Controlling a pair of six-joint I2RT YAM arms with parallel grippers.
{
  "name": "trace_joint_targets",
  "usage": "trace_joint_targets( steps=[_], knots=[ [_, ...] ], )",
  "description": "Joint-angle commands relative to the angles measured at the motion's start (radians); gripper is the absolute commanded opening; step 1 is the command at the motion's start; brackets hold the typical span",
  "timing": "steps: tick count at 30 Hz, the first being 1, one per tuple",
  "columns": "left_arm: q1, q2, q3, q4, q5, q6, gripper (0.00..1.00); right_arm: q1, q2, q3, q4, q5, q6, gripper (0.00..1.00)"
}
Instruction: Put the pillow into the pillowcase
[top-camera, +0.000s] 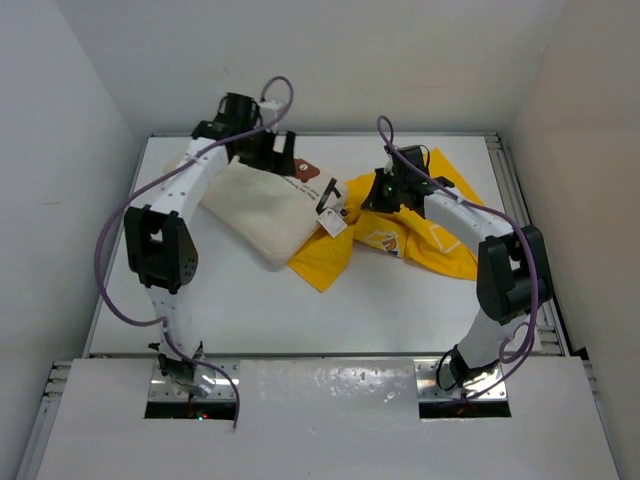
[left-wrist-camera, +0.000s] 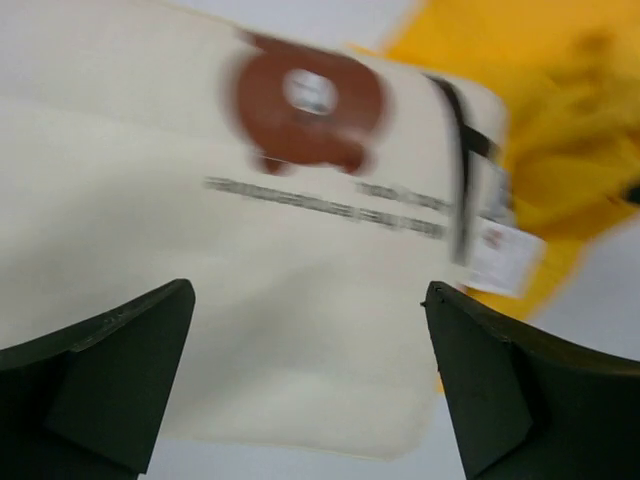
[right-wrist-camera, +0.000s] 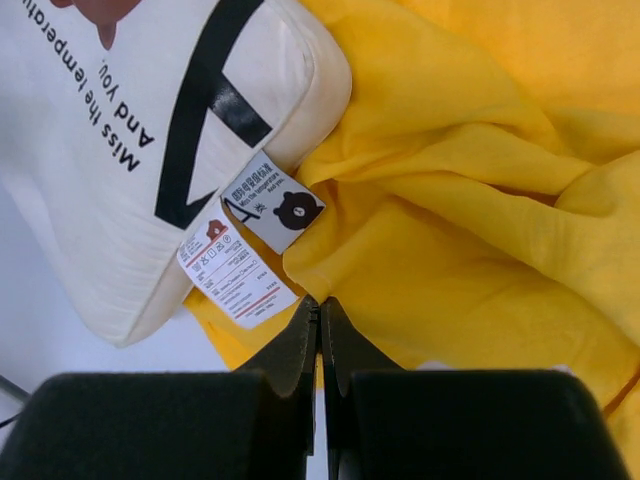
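Nearest on the white surface (top-camera: 300, 315), the yellow pillowcase (top-camera: 328, 260) lies crumpled, thin and floppy. Its hem looks like the place to pinch, though I can't make out the opening. Touching it on the left sits the pillow (top-camera: 262, 212), puffy, probably light, best squeezed at a corner. The right gripper (right-wrist-camera: 320, 325) hovers pressed together over yellow folds. Farther back, the left gripper (left-wrist-camera: 310, 380) hangs spread above the pillow.

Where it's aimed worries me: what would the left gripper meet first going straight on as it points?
The pillow, most likely: its cream face fills the space ahead of the open left gripper. The yellow pillowcase lies off to one side.
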Motion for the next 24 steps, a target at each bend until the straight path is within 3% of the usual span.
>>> trace_joint_targets(
  steps=[1,2,5,9,15,18,20,24],
  knots=[
    [0.146,-0.16,0.021,0.21,-0.239,0.074,1.0,0.005,-0.045,-0.009,0.011,0.001,0.019,0.0],
    [0.157,-0.142,0.013,0.221,-0.42,0.123,1.0,0.008,-0.044,-0.011,0.009,0.004,0.019,0.0],
    [0.188,-0.114,-0.093,0.308,-0.673,0.183,1.0,0.018,-0.039,-0.011,0.005,0.007,0.017,0.0],
    [0.246,-0.021,-0.128,0.397,-0.694,0.134,1.0,0.03,-0.031,0.0,-0.014,0.023,0.01,0.0],
    [0.327,0.22,0.108,0.5,-0.795,0.18,1.0,0.057,-0.002,0.023,-0.052,0.047,0.005,0.0],
    [0.364,0.391,0.325,0.422,-0.745,0.23,1.0,0.087,0.013,0.029,-0.078,0.082,-0.009,0.0],
    [0.39,0.486,0.384,0.387,-0.595,0.244,1.0,0.094,0.018,0.023,-0.083,0.11,0.002,0.0],
    [0.416,0.55,0.297,0.305,-0.323,0.22,1.0,0.094,0.032,0.02,-0.064,0.121,0.026,0.0]
  ],
)
